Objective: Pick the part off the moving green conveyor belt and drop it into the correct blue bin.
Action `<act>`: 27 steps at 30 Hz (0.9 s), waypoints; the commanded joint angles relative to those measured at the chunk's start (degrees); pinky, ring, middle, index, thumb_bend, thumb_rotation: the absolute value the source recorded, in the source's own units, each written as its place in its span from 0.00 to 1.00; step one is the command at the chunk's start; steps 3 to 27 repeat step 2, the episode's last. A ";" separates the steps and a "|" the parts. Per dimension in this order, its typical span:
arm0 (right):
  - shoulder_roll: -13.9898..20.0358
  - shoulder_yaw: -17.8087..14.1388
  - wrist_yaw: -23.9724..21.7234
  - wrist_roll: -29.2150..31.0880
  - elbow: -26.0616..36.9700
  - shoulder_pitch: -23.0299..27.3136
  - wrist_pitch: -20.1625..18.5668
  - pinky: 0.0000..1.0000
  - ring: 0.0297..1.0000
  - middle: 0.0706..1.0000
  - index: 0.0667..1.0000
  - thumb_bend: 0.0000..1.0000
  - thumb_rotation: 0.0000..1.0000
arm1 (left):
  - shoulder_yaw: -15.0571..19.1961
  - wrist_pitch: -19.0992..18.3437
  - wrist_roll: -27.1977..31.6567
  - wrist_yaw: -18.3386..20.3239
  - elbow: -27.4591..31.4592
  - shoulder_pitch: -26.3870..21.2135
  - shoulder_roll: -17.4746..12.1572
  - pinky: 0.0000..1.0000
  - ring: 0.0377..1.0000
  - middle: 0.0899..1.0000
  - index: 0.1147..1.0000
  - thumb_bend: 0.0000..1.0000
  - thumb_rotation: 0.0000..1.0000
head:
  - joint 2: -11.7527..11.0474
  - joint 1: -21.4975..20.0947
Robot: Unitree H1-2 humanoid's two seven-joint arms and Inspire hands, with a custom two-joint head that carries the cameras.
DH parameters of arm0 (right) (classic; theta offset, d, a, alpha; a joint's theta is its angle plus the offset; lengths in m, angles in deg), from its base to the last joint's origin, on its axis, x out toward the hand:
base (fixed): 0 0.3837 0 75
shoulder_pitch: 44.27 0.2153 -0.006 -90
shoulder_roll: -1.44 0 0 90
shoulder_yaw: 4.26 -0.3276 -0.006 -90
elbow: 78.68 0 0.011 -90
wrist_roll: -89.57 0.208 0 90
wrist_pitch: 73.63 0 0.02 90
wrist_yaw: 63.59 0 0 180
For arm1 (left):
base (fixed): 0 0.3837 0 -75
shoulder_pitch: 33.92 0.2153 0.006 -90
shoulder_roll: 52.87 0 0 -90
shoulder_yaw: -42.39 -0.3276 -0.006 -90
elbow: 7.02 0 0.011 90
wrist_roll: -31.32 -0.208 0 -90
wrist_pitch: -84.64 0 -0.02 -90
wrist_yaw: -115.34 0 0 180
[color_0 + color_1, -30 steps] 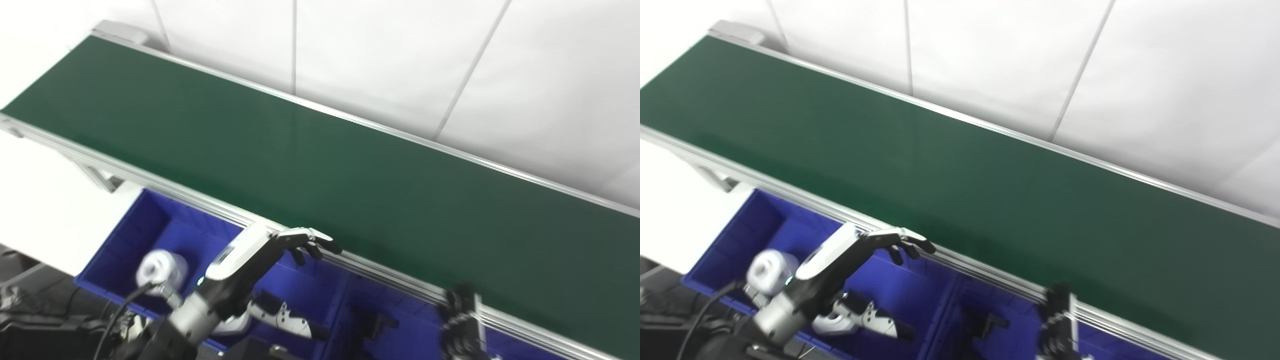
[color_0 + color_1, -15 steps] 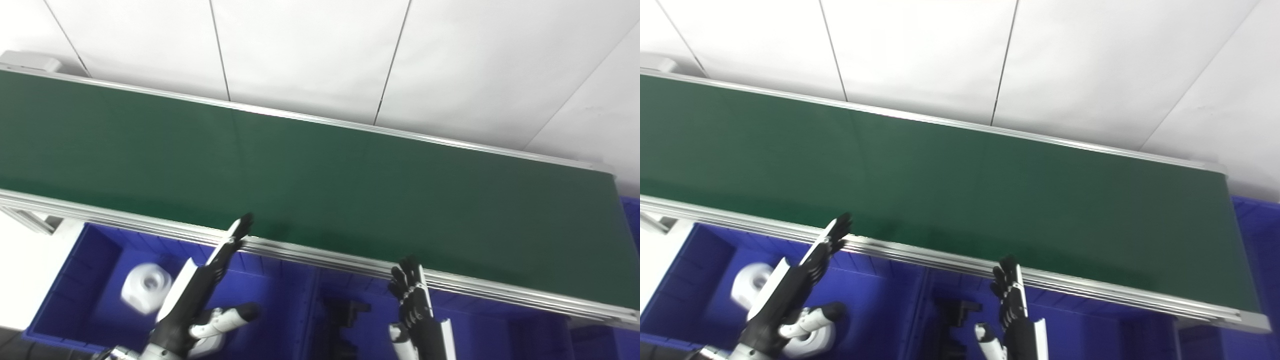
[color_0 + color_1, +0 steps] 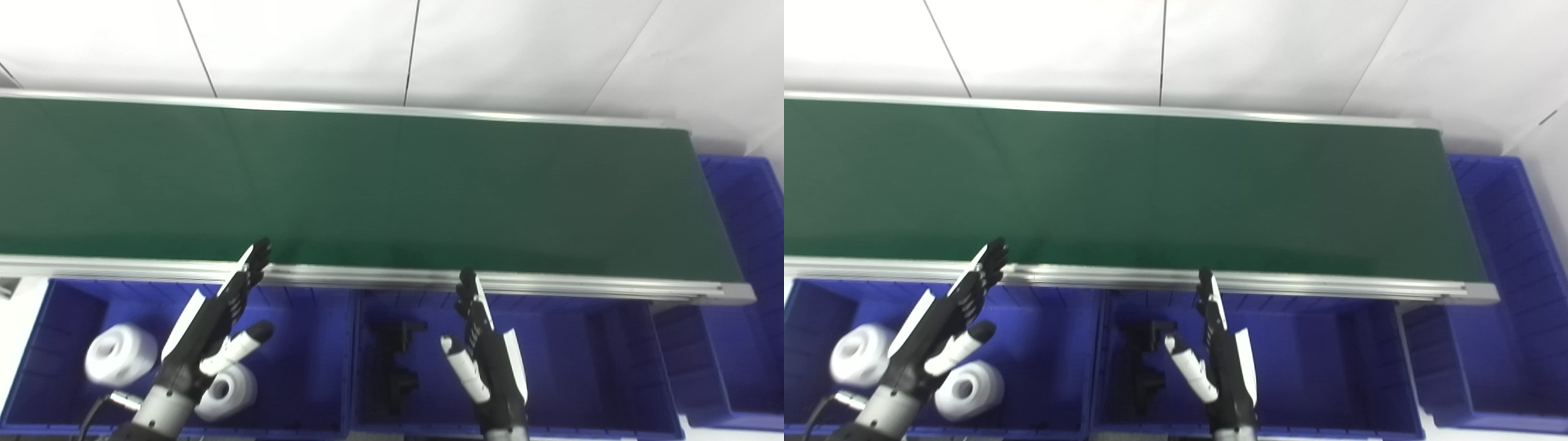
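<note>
The green conveyor belt (image 3: 392,184) runs across the view and carries no part that I can see. My left hand (image 3: 211,321) is open, fingers straight, above the left blue bin (image 3: 300,361), its tips reaching the belt's near rail. My right hand (image 3: 484,349) is open too, edge-on over the middle blue bin (image 3: 588,367). Two white ring-shaped parts (image 3: 119,362) (image 3: 229,392) lie in the left bin. Black parts (image 3: 398,349) lie in the middle bin.
A further blue bin (image 3: 744,208) stands past the belt's right end. An aluminium rail (image 3: 551,283) edges the belt's near side. A white panelled wall (image 3: 392,43) rises behind the belt.
The camera has swung right and levelled, so the belt's right end and the far right bin now show. The second white ring part in the left bin now shows more clearly. Both hands stay open, raised over the bins.
</note>
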 commanded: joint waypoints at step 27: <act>-10.43 6.98 0.83 -0.81 2.52 1.72 -2.25 0.98 0.99 0.99 1.00 0.82 0.88 | 0.38 -2.08 2.82 0.83 4.06 -1.07 -0.89 1.00 1.00 1.00 1.00 0.74 0.74 | -0.10 -0.74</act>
